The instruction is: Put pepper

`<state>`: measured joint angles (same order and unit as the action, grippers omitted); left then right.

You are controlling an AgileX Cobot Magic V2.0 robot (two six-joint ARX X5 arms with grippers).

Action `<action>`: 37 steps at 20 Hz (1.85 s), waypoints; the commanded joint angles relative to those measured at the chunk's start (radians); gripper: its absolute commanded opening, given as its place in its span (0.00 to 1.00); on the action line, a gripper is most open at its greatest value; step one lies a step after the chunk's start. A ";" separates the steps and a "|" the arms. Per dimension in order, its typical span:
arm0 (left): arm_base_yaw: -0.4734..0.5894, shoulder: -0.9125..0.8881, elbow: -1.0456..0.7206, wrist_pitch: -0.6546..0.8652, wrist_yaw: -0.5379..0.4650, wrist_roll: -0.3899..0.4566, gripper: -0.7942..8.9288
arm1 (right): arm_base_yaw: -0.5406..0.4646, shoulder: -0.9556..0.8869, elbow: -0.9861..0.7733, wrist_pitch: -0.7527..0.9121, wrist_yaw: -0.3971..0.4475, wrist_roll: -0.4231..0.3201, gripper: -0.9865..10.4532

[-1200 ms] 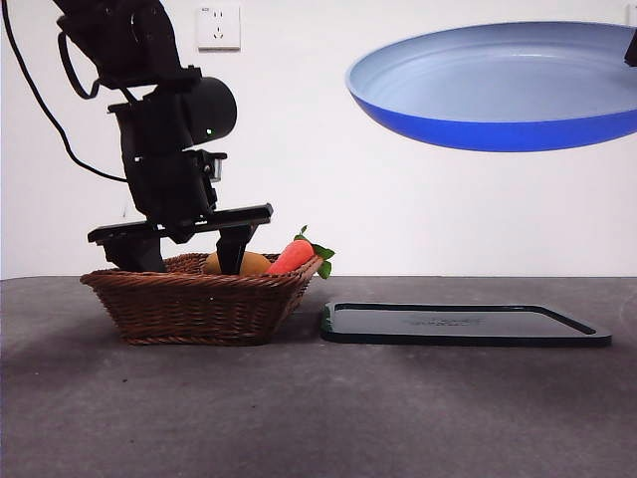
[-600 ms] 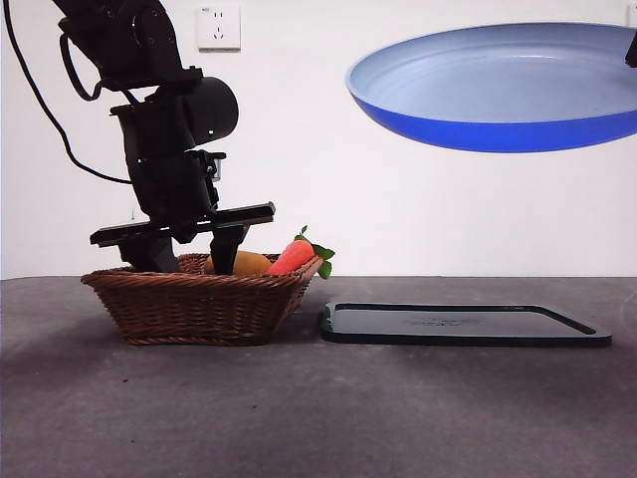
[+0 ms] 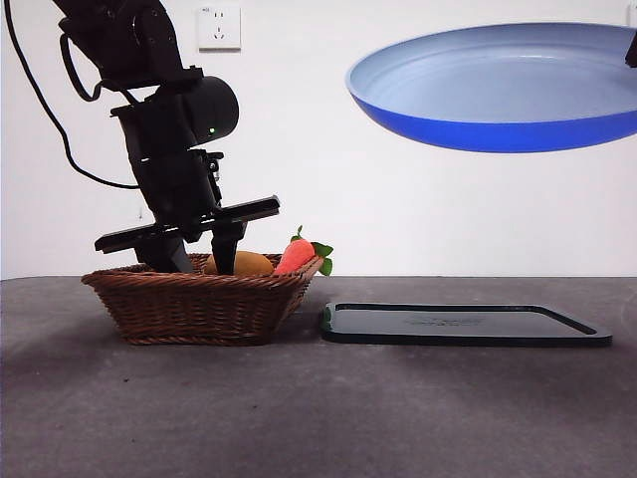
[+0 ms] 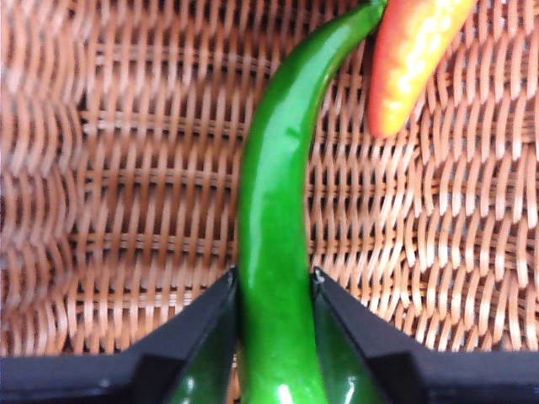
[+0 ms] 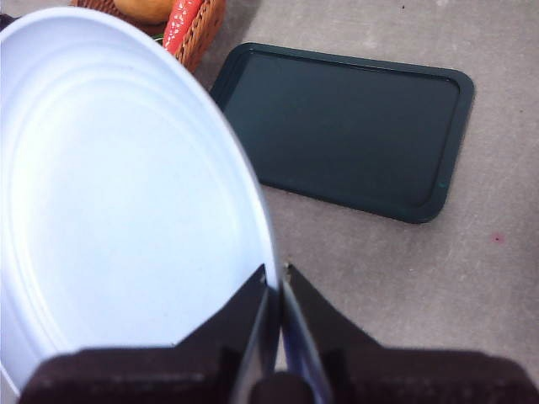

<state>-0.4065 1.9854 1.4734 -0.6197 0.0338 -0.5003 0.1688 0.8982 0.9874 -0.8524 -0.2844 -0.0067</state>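
Note:
The glossy green pepper point(image 4: 274, 236) lies in the wicker basket point(image 3: 199, 299). In the left wrist view my left gripper point(image 4: 274, 290) has its jaws closed against both sides of the pepper. In the front view this gripper point(image 3: 199, 261) reaches down into the basket, and the pepper is hidden behind the basket wall. My right gripper point(image 5: 276, 282) is shut on the rim of the blue plate point(image 5: 118, 202). It holds the plate point(image 3: 498, 90) high in the air at the right, tilted.
A red-orange carrot point(image 3: 294, 256) and a yellow-brown potato point(image 3: 244, 264) also lie in the basket. The carrot tip point(image 4: 408, 59) is next to the pepper. A dark green tray point(image 3: 463, 324) lies on the table right of the basket, below the plate.
The left arm has tilted slightly over the basket. The plate has not moved.

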 commanded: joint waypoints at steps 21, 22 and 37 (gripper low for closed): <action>-0.160 -0.363 0.021 -0.089 0.265 0.212 0.15 | 0.004 0.430 0.021 0.217 -0.105 0.238 0.09; -0.192 -0.349 0.021 -0.106 0.222 0.245 0.15 | 0.009 0.457 0.021 0.232 -0.114 0.258 0.09; -0.341 -0.140 0.019 -0.056 0.110 0.295 0.28 | 0.057 0.489 0.021 0.238 -0.136 0.301 0.09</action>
<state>-0.7364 1.8229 1.4792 -0.6823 0.1440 -0.2169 0.2214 1.3788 0.9874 -0.6308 -0.4023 0.2886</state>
